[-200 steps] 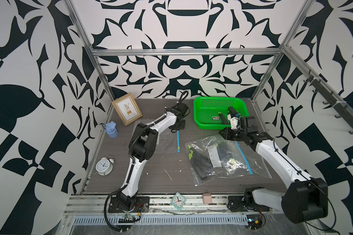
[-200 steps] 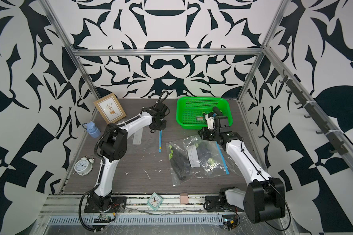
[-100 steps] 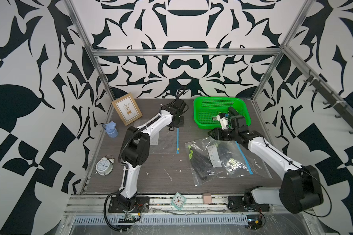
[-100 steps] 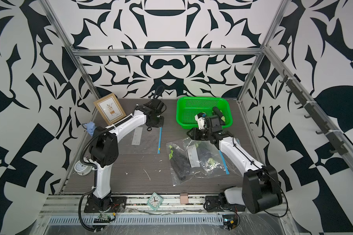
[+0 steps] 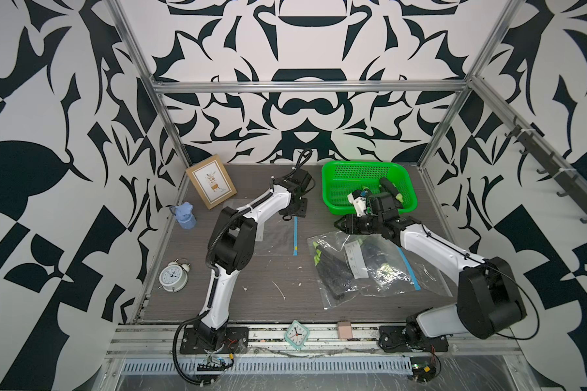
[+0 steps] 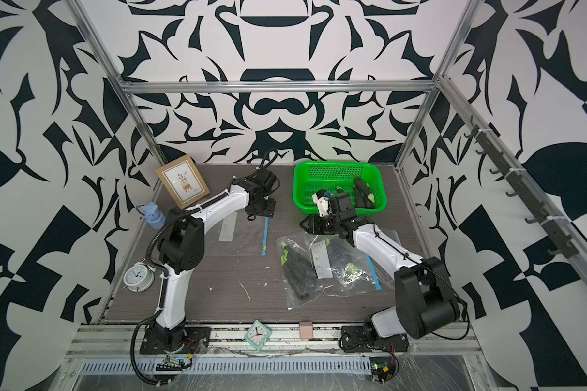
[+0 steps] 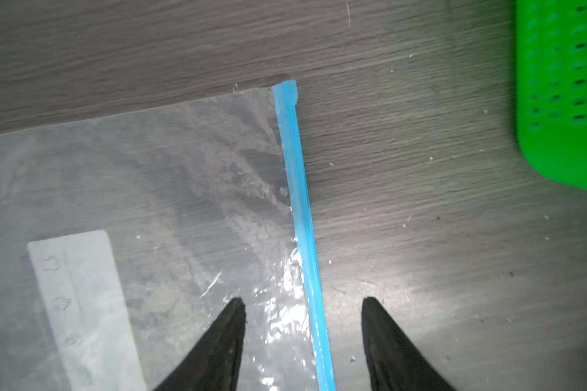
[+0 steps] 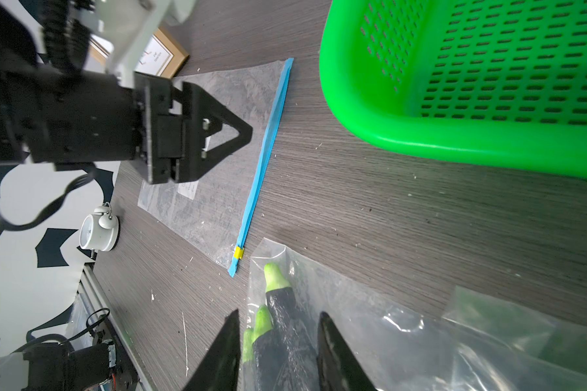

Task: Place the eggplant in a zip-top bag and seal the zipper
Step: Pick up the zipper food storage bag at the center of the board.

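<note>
Dark wood-grain table (image 5: 258,298) inside a cell with black-and-white patterned walls (image 5: 305,111).

Left edge: blue jug (image 5: 185,216), alarm clock (image 5: 173,276) nearer the front, picture frame (image 5: 211,185) leaning at the back.

Left gripper (image 7: 304,300): pointed down at the table, fingers (image 7: 231,325) apart, one on each side of the zipper strip (image 7: 294,176), holding nothing.

Empty zip bag (image 5: 271,233): flat on the table under the left gripper. Zipper strip faces the basket, with the yellow slider (image 8: 238,252) at its near end.

Right gripper (image 8: 278,314): fingers apart and empty, above the corner of the filled bags (image 5: 363,267). Bagged eggplants (image 8: 278,304) show between the fingers in the right wrist view. I cannot tell if the gripper touches the plastic.

Green basket (image 5: 336,176): back right, well apart from the empty bag. Loose eggplants (image 5: 388,188) lie in its right end.
</note>
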Available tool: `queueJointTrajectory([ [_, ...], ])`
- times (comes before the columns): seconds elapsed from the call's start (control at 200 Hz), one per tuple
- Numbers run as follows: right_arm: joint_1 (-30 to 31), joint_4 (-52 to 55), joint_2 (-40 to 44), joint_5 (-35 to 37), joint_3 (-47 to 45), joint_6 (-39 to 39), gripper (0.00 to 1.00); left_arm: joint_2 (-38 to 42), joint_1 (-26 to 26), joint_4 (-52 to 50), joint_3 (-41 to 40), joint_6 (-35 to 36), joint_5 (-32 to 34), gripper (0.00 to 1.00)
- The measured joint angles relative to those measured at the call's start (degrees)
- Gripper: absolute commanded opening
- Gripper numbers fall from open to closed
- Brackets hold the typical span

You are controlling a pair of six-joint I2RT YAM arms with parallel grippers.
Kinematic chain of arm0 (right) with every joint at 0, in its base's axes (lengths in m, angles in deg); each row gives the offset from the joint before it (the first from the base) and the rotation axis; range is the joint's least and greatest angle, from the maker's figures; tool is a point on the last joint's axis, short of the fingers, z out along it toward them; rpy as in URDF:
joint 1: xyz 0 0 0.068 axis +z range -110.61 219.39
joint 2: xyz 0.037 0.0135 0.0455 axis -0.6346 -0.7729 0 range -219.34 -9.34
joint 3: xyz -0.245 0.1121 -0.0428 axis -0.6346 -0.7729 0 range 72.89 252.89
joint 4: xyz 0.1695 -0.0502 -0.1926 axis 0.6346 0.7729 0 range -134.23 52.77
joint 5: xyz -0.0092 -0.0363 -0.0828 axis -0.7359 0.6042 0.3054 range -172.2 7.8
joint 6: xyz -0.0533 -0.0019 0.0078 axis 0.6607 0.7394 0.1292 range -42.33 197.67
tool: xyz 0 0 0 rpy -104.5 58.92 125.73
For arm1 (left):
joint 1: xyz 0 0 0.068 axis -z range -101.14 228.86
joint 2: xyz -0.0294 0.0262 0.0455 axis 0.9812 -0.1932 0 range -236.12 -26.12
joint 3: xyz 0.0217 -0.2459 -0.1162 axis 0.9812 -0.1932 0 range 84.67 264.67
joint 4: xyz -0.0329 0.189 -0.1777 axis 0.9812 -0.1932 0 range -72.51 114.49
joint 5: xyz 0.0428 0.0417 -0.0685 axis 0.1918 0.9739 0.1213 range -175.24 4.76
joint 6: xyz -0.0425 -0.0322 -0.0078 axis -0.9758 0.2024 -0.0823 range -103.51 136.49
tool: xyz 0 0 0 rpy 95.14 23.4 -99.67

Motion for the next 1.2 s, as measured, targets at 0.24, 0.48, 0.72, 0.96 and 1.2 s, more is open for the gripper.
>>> queueJointTrajectory([
  [0.24, 0.00, -0.02, 0.04, 0.35, 0.00, 0.02, 0.39, -4.22, -0.13, -0.11, 3.21, 1.38, 0.00, 0.50],
  [0.48, 0.00, 0.00, 0.02, 0.44, 0.00, 0.02, 0.38, -4.26, -0.83, 0.09, 3.21, 1.88, -0.31, 0.47],
  [0.72, 0.00, 0.00, 0.02, 0.46, 0.00, 0.04, 0.37, -5.40, -1.51, 0.85, 3.21, 1.88, -0.98, 0.44],
  [0.96, 0.00, 0.02, 0.00, 0.68, 0.00, 0.07, 0.37, -7.23, -1.73, 1.18, 3.19, 1.90, -1.53, 0.39],
  [1.2, 0.00, 0.04, -0.15, 0.90, 0.00, 0.24, 0.36, -7.26, -1.77, 1.40, 3.19, 1.90, -1.75, 0.34],
])
